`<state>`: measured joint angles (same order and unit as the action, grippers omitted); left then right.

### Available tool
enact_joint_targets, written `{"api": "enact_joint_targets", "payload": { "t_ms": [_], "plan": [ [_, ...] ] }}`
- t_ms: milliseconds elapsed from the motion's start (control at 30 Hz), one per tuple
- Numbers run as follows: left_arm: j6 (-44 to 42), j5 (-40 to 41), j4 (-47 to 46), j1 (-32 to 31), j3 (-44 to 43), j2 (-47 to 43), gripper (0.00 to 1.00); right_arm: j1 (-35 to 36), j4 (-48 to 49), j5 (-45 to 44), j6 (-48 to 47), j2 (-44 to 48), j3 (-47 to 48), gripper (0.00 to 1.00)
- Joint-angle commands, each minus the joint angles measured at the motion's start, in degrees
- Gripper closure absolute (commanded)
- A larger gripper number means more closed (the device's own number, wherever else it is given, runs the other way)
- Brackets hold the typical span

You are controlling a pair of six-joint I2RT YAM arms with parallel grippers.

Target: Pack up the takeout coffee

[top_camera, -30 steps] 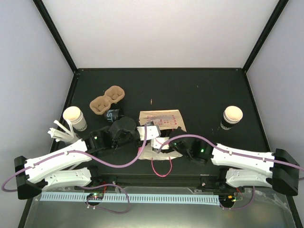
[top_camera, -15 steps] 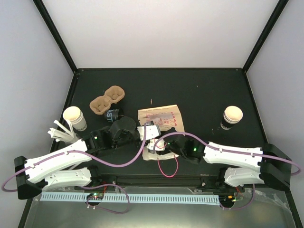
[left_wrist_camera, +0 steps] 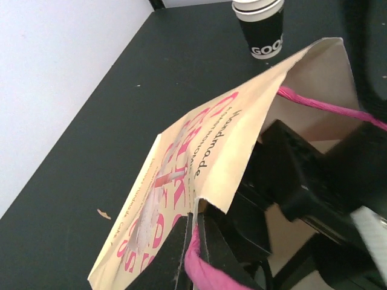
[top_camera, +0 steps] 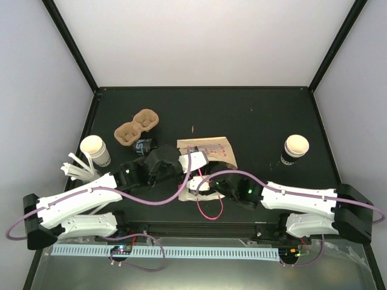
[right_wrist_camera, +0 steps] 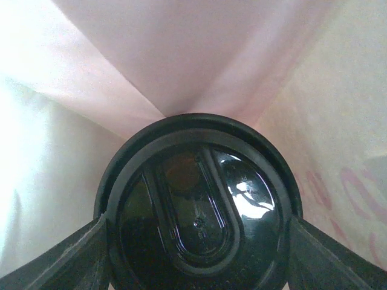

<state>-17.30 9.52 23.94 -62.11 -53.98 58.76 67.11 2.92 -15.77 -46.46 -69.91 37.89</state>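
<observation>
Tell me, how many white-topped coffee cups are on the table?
2. The left cup stands at the left, beside the white sticks; the right cup stands far right. Others may be hidden inside the paper bag.

I run this rig in what looks like a robotics lab cell. The black table point(top_camera: 260, 115) is boxed in by plain white panels point(top_camera: 199, 42) on black frame posts point(top_camera: 69, 45). The left arm point(top_camera: 72, 202) and right arm point(top_camera: 302, 196) are bolted at its near edge, purple cables point(top_camera: 154, 202) loop over them, and a slotted cable duct point(top_camera: 181, 252) runs along the front.
</observation>
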Motion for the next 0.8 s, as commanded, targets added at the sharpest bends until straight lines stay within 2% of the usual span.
{"api": "enact_joint_targets", "payload": {
  "t_ms": [0,233,400,767],
  "plan": [
    [3.7,3.3,0.3,-0.5,-4.7,1.7,0.99,2.3,-1.7,-2.9,-1.0,2.6,-0.6,0.59],
    [3.6,1.2,-0.2,-0.5,-4.5,1.8,0.99,6.0,-8.2,-7.9,4.9,0.0,3.9,0.58],
    [3.4,-1.7,-0.1,-0.5,-4.4,1.4,0.98,5.9,-5.5,-12.5,3.6,-3.0,4.6,0.56],
    [2.7,-6.5,1.2,-0.6,-3.7,0.0,0.98,1.6,0.0,-7.0,3.3,-3.8,2.8,0.56]
  ]
}}
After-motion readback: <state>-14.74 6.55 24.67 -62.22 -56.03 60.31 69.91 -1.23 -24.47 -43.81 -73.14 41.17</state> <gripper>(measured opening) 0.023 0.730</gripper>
